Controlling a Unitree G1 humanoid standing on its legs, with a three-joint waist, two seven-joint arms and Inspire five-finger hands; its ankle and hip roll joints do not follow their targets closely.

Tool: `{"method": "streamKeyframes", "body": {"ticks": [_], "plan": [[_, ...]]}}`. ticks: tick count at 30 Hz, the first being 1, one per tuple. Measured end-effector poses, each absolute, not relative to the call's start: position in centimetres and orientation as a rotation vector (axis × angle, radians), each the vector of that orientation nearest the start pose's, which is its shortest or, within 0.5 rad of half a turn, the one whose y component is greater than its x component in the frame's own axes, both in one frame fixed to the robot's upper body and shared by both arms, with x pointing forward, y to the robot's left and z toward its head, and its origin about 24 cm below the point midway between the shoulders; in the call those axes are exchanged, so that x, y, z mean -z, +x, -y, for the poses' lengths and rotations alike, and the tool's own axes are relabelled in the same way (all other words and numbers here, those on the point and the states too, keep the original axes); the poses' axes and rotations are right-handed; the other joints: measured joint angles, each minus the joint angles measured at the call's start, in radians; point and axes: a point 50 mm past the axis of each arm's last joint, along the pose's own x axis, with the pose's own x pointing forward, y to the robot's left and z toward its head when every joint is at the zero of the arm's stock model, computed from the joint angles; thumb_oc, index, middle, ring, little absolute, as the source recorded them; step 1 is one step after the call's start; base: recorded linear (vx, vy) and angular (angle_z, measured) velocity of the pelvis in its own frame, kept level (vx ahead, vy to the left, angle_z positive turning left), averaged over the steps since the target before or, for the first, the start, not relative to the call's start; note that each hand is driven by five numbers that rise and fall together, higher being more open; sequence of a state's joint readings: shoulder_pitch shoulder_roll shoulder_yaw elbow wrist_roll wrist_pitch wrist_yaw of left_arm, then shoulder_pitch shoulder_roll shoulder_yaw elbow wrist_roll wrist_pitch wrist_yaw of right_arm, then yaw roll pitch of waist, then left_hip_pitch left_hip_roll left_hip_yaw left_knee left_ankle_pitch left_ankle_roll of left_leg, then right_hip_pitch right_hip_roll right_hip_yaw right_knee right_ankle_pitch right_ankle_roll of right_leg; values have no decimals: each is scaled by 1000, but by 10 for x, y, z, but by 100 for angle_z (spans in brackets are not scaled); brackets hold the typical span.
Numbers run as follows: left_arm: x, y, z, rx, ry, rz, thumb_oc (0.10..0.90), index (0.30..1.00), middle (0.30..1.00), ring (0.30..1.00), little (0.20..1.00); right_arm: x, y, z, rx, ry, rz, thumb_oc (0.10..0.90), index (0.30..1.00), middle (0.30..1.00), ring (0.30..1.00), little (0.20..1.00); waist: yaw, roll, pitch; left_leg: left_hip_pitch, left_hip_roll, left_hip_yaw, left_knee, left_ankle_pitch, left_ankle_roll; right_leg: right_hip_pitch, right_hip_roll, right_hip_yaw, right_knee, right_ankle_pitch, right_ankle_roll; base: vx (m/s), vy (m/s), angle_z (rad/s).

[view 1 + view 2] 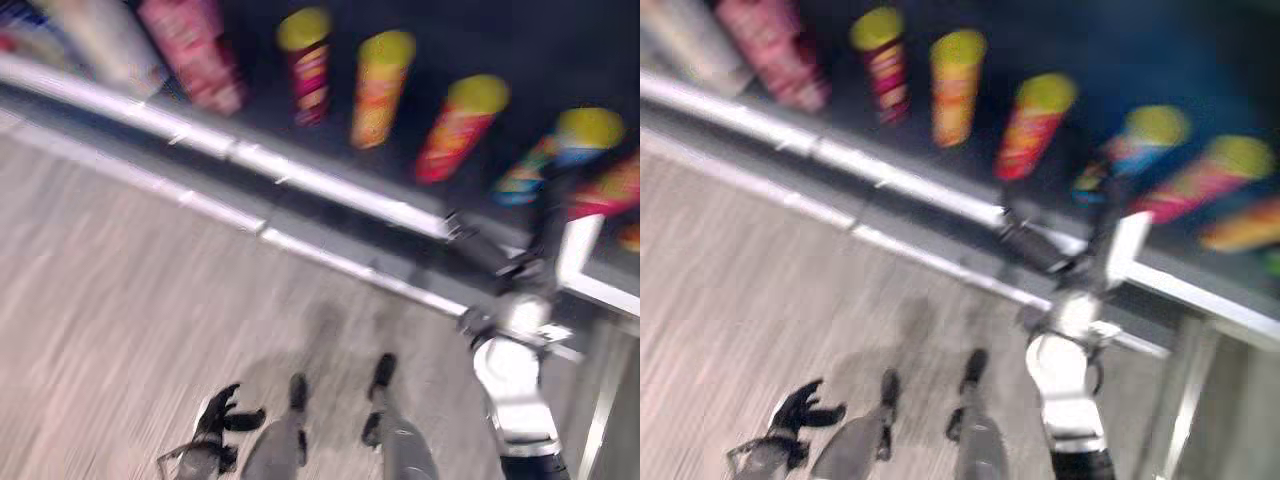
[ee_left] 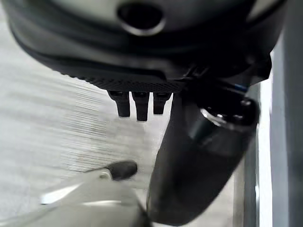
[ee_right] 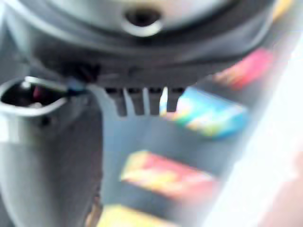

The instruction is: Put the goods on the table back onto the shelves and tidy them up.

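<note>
1. Standing in a row on the dark shelf [image 1: 420, 60], yellow-lidded snack canisters [image 1: 378, 88] span 11 to 2 o'clock.
2. Right hand [image 1: 548, 215] reaches up to the shelf at 3 o'clock, beside a blue canister [image 1: 545, 160]; finger state cannot be told.
3. Left hand [image 1: 222, 415] hangs at 7 o'clock over the wooden floor [image 1: 110, 290], fingers relaxed, empty.

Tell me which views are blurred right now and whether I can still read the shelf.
Both eye views are streaked with motion blur, yet the row of yellow-lidded cans on the shelf stays countable; the left hand hangs low over the floor. Right wrist view is soft throughout, the goods beyond the right hand just colour patches. Left wrist view is sharpest, at the fingers.
</note>
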State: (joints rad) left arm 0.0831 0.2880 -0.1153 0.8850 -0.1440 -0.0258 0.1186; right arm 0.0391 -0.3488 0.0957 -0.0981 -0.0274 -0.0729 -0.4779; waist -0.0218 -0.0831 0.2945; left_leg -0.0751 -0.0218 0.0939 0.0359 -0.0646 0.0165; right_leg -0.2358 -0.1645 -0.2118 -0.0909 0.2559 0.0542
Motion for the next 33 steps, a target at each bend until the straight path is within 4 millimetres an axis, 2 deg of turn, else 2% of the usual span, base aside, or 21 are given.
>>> {"method": "streamKeyframes", "body": {"ticks": [1, 3, 4, 5, 6, 7, 8, 9, 11, 12, 14, 15, 20, 21, 24, 25, 26, 27, 28, 30, 33], "plan": [[128, 139, -249, -212, 247, -909, 800, 900, 900, 900, 900, -58, 234, 227, 381, -385, 106, 800, 900, 900, 900, 900, -38, -8, -8, 8, -19, 22, -11, 4, -4, -14, -23, 33, -1, 11, 51, -158, 222, -192], [124, 144, -259, -197, 326, -901, 800, 900, 900, 900, 900, -41, 215, 242, 359, -416, 10, 800, 900, 900, 900, 900, -75, 1, -15, 21, -49, 104, 8, 27, 26, -54, -61, 37, 52, -175, 191, -223, 163, -103], [126, 135, -268, -217, 352, -938, 800, 900, 900, 900, 900, -21, 207, 230, 303, -379, -69, 800, 900, 900, 900, 900, -80, 13, -16, 40, -27, 144, 12, 25, 55, -83, -56, 68, 159, -210, 164, -183, 46, -156], [134, 107, -272, -205, 379, -1021, 800, 900, 900, 900, 900, -13, 209, 206, 128, -372, -94, 800, 900, 900, 900, 900, -59, 78, -48, 52, 53, 218, -31, 64, 64, -97, -74, -17, 436, -218, 112, -128, -81, -140], [138, 94, -270, -195, 388, -1055, 800, 900, 900, 900, 900, -18, 211, 203, 108, -367, -73, 800, 900, 900, 900, 900, -39, 79, -61, 66, 67, 247, -54, 85, 57, -4, -156, -98, 453, -234, 137, -124, -214, -197], [143, 71, -271, -214, 374, -1112, 800, 900, 900, 900, 900, -27, 224, 195, 68, -363, -30, 800, 900, 900, 900, 900, 17, 61, -79, 102, 88, 346, -96, 113, 26, 121, -267, -296, 436, -233, 151, -124, -345, -201], [147, 46, -271, -216, 371, -1184, 800, 900, 900, 900, 900, -37, 233, 190, 46, -354, 25, 800, 900, 900, 900, 900, 51, 41, -123, 103, 114, 427, -94, 121, 14, 214, -353, -464, 408, -193, 223, -142, -415, -235], [147, 39, -274, -223, 376, -1205, 800, 900, 900, 900, 900, -46, 238, 193, 58, -359, 65, 800, 900, 900, 900, 900, 71, 16, -156, 90, 139, 458, -88, 141, -16, 273, -370, -521, 349, -181, 224, -70, -460, -184], [144, 46, -282, -252, 379, -1189, 800, 900, 900, 900, 900, -70, 232, 228, 164, -425, 133, 800, 900, 900, 900, 900, 87, -39, -221, 75, 204, 487, -79, 224, -108, 392, -233, -454, 94, -215, 214, -2, -503, -114], [152, 41, -264, -239, 331, -1224, 800, 900, 900, 900, 900, -78, 223, 256, 262, -481, 131, 800, 900, 900, 900, 900, 70, 38, -260, 72, 290, 454, -92, 270, -66, 399, -116, -427, 30, -204, 185, 15, -444, -75], [160, 25, -241, -211, 274, -1270, 800, 900, 900, 900, 900, -113, 209, 316, 495, -636, 170, 800, 900, 900, 900, 900, 15, 136, -281, 51, 355, 387, -73, 345, -90, 397, -21, -401, 1, -228, 121, 5, -485, -49], [160, 26, -242, -213, 278, -1267, 800, 900, 900, 900, 900, -129, 206, 332, 594, -669, 217, 800, 900, 900, 900, 900, -22, 146, -272, 50, 352, 397, -68, 374, -114, 384, 9, -384, 4, -238, 98, 21, -428, -31], [151, 62, -246, -191, 291, -1144, 800, 900, 900, 900, 900, -133, 207, 332, 634, -659, 250, 800, 900, 900, 900, 900, -54, 140, -214, 56, 418, 369, -6, 432, -139, 391, 59, -348, 16, -263, 54, 52, -231, -21], [147, 78, -244, -173, 287, -1095, 800, 900, 900, 900, 900, -131, 211, 326, 606, -652, 251, 800, 900, 900, 900, 900, -52, 130, -188, 52, 437, 321, 16, 461, -162, 382, 68, -318, 42, -302, 37, 18, -98, -23], [140, 106, -238, -121, 287, -1005, 800, 900, 900, 900, 900, -134, 223, 312, 555, -626, 292, 800, 900, 900, 900, 900, -45, 110, -139, 26, 478, 187, 92, 500, -190, 391, 118, -246, -3, -272, -2, -7, -125, -45], [139, 110, -236, -114, 280, -986, 800, 900, 900, 900, 900, -137, 228, 307, 542, -610, 309, 800, 900, 900, 900, 900, -32, 81, -118, -28, 455, 94, 160, 454, -227, 387, 105, -212, -3, -273, -18, 107, -77, -83], [139, 115, -230, -106, 250, -965, 800, 900, 900, 900, 900, -142, 233, 303, 531, -586, 335, 800, 900, 900, 900, 900, -7, 31, -103, -52, 299, -74, 151, 235, -236, 361, 37, -159, -3, -269, -26, 72, -11, -109], [136, 122, -231, -97, 235, -944, 800, 900, 900, 900, 900, -148, 237, 304, 530, -579, 357, 800, 900, 900, 900, 900, 22, 18, -86, -48, 191, -134, 76, 167, -197, 349, 8, -114, -3, -263, -26, 53, 8, -111], [136, 125, -227, -93, 226, -935, 800, 900, 900, 900, 900, -154, 238, 306, 531, -574, 371, 800, 900, 900, 900, 900, 34, 30, -77, -64, 153, -92, 56, 171, -162, 350, 14, -118, -3, -242, -4, 101, 9, -74], [139, 122, -219, -82, 207, -943, 800, 900, 900, 900, 900, -156, 236, 311, 552, -566, 376, 800, 900, 900, 900, 900, 28, 110, -89, -103, 124, -8, 27, 259, -91, 375, 70, -118, -4, -271, 10, 124, 12, -6], [139, 128, -219, -67, 223, -944, 800, 900, 900, 900, 900, -153, 238, 308, 547, -549, 369, 800, 900, 900, 900, 900, 14, 107, -89, -118, 105, 20, 9, 186, -98, 349, 63, -110, -9, -294, 35, 140, 8, 5]]}}
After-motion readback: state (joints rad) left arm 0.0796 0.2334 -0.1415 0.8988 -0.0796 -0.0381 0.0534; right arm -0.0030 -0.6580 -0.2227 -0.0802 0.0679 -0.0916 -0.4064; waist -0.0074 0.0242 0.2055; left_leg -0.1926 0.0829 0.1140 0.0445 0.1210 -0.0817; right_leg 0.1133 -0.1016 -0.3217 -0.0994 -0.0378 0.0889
